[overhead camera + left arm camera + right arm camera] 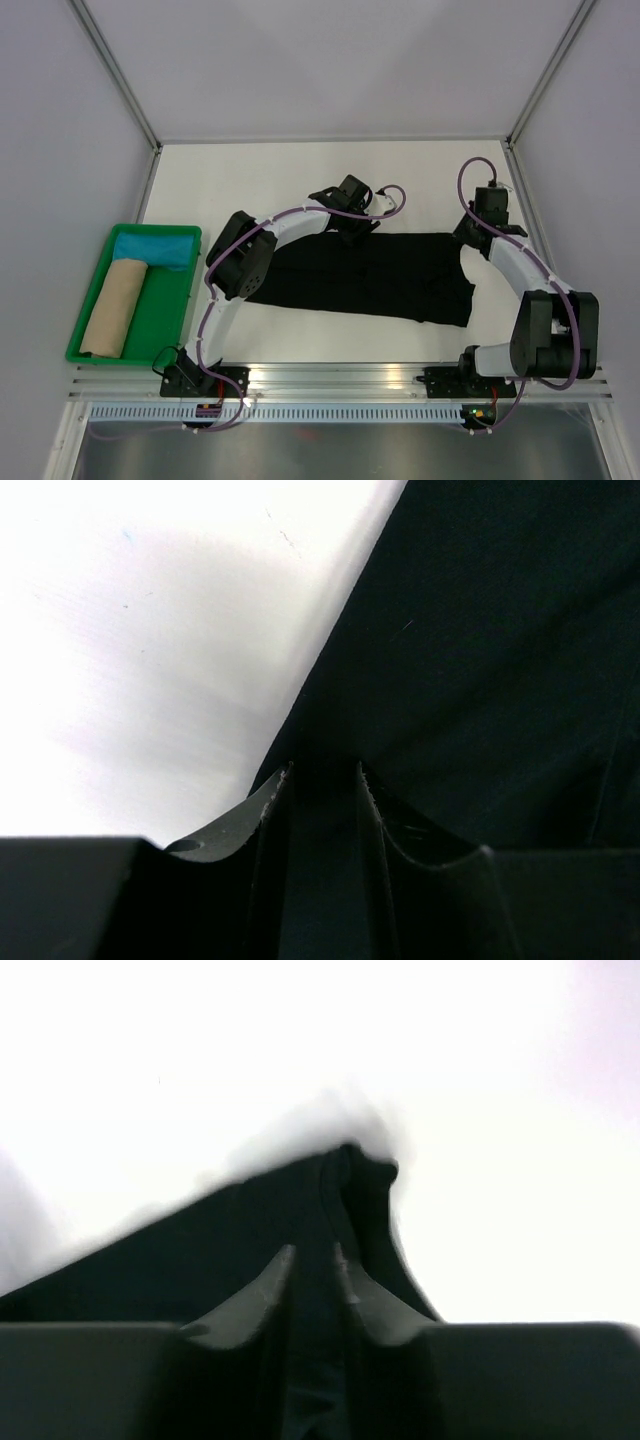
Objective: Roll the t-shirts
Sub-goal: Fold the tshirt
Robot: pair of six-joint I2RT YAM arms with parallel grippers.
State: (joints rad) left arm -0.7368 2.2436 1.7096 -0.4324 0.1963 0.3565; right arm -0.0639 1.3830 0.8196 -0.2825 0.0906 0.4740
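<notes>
A black t-shirt (pixel 370 275) lies flat across the middle of the white table, folded into a long band. My left gripper (pixel 357 224) is at its far edge, partly open over the black cloth (pixel 470 640); cloth fills the gap between the fingers (pixel 262 805). My right gripper (pixel 468 238) is at the shirt's far right corner, closing over a raised fold of the cloth (pixel 330 1210). A tan cloth roll (pixel 115 307) and a turquoise-blue roll (pixel 155 247) lie in the green tray (pixel 180 300) at the left.
The enclosure's walls and frame posts (pixel 120 70) stand around the table. The metal rail (pixel 340 380) with both arm bases runs along the near edge.
</notes>
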